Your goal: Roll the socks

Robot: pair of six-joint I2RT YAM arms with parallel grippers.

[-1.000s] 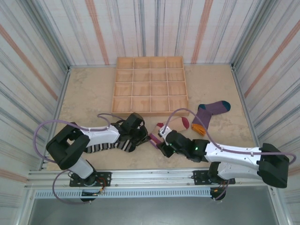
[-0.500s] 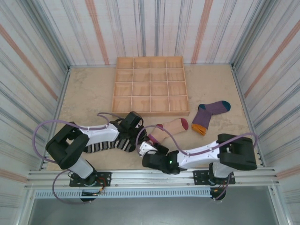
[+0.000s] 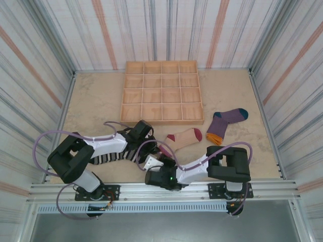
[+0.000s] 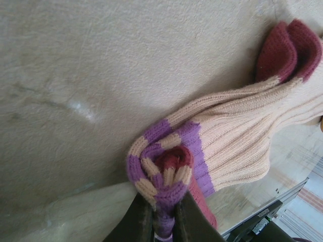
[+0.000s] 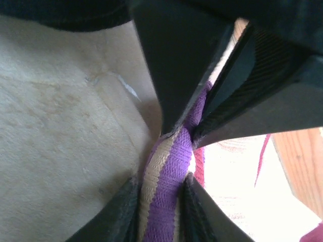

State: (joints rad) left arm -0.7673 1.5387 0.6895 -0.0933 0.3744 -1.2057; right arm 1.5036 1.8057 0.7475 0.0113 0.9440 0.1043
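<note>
Black-and-white striped sock (image 3: 108,157) lies flat on bench (image 3: 96,101) at left, partly under left arm. Left gripper (image 4: 164,222) is nipped tight on curled cuff (image 4: 161,166) of tan sock (image 3: 184,137). Right gripper (image 5: 161,201) pinches same cuff from opposite side, knit wedged between its fingers. Tan sock body trails mid-bench, red toe free. Purple sock (image 3: 224,121) sits apart at right. Knit looks light, soft and stretchy, likely to spring unrolled. Best hold: thick ribbed cuff.
</note>
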